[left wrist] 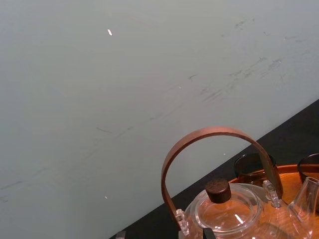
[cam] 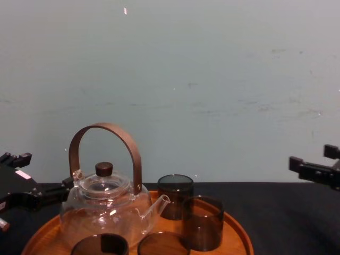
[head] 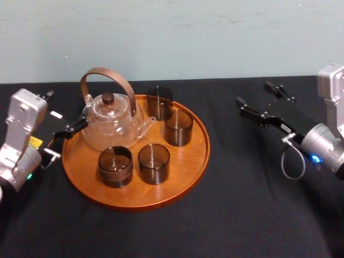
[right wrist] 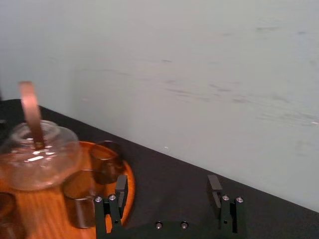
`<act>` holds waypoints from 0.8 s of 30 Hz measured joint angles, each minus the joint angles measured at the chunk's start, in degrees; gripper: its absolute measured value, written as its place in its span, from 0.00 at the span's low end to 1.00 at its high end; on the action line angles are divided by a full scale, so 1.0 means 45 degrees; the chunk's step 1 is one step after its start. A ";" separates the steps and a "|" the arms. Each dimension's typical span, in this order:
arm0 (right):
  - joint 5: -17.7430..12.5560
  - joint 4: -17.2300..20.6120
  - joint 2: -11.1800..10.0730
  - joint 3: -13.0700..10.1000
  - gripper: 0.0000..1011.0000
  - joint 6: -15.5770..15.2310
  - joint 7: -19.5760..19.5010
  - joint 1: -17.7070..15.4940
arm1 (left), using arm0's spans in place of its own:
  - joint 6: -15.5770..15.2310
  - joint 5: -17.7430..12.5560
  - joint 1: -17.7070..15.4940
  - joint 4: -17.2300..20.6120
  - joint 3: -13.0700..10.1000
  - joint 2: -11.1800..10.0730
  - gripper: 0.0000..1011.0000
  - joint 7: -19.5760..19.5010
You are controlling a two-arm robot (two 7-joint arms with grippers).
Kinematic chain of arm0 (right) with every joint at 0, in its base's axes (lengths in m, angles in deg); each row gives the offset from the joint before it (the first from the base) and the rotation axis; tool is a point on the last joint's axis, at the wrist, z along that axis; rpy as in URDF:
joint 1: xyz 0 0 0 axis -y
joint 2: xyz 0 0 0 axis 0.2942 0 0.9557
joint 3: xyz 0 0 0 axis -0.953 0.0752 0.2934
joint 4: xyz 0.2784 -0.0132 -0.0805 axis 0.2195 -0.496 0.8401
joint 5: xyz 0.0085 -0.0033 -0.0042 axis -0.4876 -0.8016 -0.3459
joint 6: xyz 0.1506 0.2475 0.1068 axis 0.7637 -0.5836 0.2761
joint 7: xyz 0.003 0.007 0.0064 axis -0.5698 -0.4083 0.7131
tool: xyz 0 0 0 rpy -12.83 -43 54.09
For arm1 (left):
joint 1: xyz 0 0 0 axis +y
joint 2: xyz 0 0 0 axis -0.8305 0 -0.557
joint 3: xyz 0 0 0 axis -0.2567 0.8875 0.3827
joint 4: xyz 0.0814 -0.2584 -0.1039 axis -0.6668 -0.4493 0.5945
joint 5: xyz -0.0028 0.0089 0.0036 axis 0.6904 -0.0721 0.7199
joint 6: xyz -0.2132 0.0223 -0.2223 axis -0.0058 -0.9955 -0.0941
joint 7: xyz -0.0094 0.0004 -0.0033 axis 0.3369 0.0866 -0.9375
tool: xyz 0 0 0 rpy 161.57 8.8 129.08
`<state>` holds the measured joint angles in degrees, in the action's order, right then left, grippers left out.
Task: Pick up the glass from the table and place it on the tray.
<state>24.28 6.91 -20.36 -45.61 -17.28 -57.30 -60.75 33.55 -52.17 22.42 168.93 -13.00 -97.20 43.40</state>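
Four dark smoked cylindrical glasses (head: 178,127) all stand inside the large round orange-brown wooden tray (head: 193,156), right of and nearer than the clear glass teapot with a brown bent handle (head: 110,121). I see none on the black matte counter (head: 252,204). The right gripper (head: 266,102) hangs right of the tray, spread wide and empty. The left gripper (head: 70,130) sits at the tray's left rim; I cannot tell its opening. I judge the placing done, so next I need only pull the arms clear.

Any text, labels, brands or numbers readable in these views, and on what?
No text can be read.
White tag on the left arm: too small to read.
Yellow sticker on the same arm: too small to read.
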 joint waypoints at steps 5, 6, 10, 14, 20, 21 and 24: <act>0.0209 -0.0059 0.0003 -0.0389 0.99 0.0057 -0.0387 -0.0188 | 0.0000 0.0000 0.0000 0.0000 0.0000 0.0000 0.99 0.0000; 0.0221 -0.0065 0.0010 -0.0442 0.99 0.0061 -0.0420 -0.0210 | 0.0000 0.0000 0.0000 0.0000 0.0000 0.0000 0.99 0.0000; 0.0345 -0.0144 0.0068 -0.0677 0.99 0.0090 -0.0609 -0.0310 | 0.0000 0.0000 0.0000 0.0000 -0.0001 0.0000 0.99 0.0000; 0.0562 -0.0291 0.0151 -0.0818 0.99 0.0101 -0.0772 -0.0371 | -0.0001 0.0000 -0.0001 0.0000 0.0000 0.0000 0.99 0.0000; 0.0759 -0.0428 0.0331 -0.0949 0.99 0.0082 -0.0854 -0.0388 | 0.0000 0.0000 0.0000 0.0001 0.0000 0.0000 0.99 0.0000; 0.0759 -0.0429 0.0330 -0.0949 0.99 0.0082 -0.0854 -0.0388 | 0.0000 0.0000 0.0000 0.0001 0.0000 0.0000 0.99 0.0000; 0.0757 -0.0428 0.0323 -0.0946 0.99 0.0079 -0.0851 -0.0387 | 0.0000 -0.0001 0.0000 0.0000 -0.0001 0.0000 0.99 0.0000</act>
<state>27.69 4.98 -18.90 -49.87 -16.92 -61.13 -62.49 33.55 -52.17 22.42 168.93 -13.00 -97.20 43.40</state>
